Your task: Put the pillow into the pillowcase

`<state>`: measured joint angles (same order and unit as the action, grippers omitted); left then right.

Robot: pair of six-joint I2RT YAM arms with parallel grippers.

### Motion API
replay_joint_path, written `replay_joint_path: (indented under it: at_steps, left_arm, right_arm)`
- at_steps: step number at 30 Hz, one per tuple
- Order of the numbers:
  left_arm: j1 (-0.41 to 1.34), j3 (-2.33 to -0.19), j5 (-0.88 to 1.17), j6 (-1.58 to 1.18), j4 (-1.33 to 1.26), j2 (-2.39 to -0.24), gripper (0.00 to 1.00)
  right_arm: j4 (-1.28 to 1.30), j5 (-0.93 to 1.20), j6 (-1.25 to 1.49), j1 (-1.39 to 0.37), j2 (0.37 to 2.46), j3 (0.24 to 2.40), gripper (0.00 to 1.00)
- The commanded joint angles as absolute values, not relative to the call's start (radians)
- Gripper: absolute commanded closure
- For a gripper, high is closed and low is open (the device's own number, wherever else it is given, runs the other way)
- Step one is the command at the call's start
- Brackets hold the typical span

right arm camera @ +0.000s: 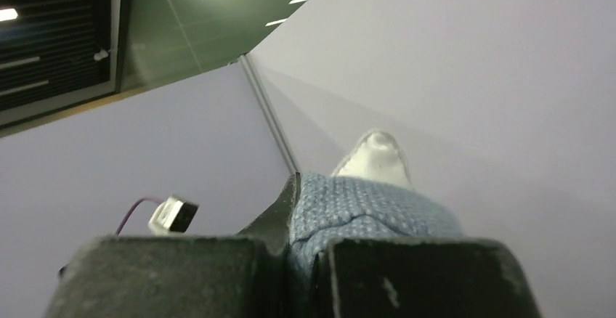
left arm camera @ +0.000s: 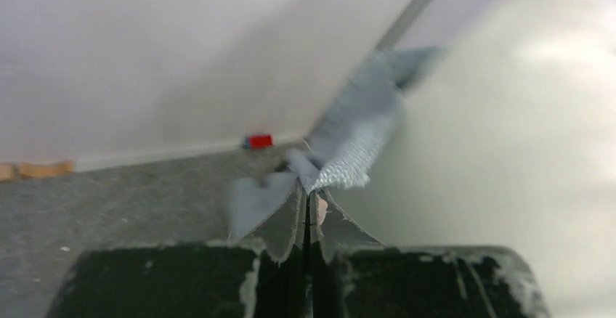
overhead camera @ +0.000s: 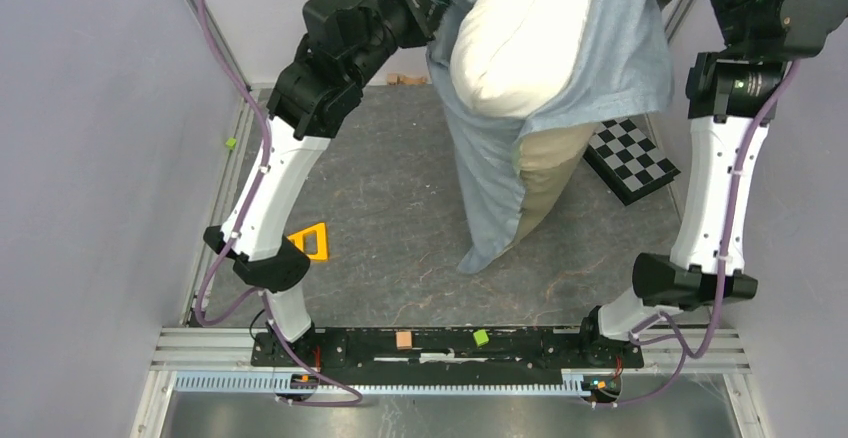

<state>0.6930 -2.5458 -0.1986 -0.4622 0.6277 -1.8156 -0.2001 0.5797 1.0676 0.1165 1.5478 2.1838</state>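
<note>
At the near rail, btwn the arm bases, you've got a small tan cube (overhead camera: 404, 339) and a small green cube (overhead camera: 480, 337), both out of play. Further in, a flat orange plastic triangle (overhead camera: 311, 242) lies on the dark grey table (overhead camera: 400, 218), well apart from the work.

Next comes the big wrinkled blue-grey cloth pillowcase (overhead camera: 485, 188). It hangs in a long drape w/ a beige panel showing on its right side. Its low tip is at or near the table; can't tell if it's touching. A black-and-white checkered board (overhead camera: 632, 161) lies just beside it, to the right.

Up high at the far end, the large plump white fabric pillow (overhead camera: 520, 38) sits cradled in the sack's open upper part. The lower sack looks limp, prob. unfilled.

Both run far-high to near-low on their long axis, w/ the pillow's rounded low end aimed down the sack.

Your left claw (left arm camera: 306, 223) is pinched tight on a thin fold of blue-grey hem. Your right claw (right arm camera: 305, 223) is clamped on blue-grey weave, w/ a white pillow corner poking out just past it. Can't tell if that corner's pinched too.

I'd say you're holding it high by the mouth so the pillow's own weight slides it down in.
</note>
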Motion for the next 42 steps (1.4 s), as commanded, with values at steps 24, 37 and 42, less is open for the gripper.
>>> replay_joint_path:
  at_steps: [24,37,42]
  left_arm:
    - [0.136,-2.696,0.514,-1.321,0.201,-1.969,0.97]
    - [0.374,-2.57,0.673,-1.028,0.418,-1.933,0.97]
    - [0.404,-2.173,0.63,-0.889,0.497,-1.781,0.97]
  right_arm:
    - [-0.014,0.417,0.773,-0.079,1.451,1.842,1.0]
    - [0.013,0.268,0.628,-0.376,1.509,1.454,1.0]
    - [0.008,0.243,0.617,-0.433,1.614,1.392,1.0]
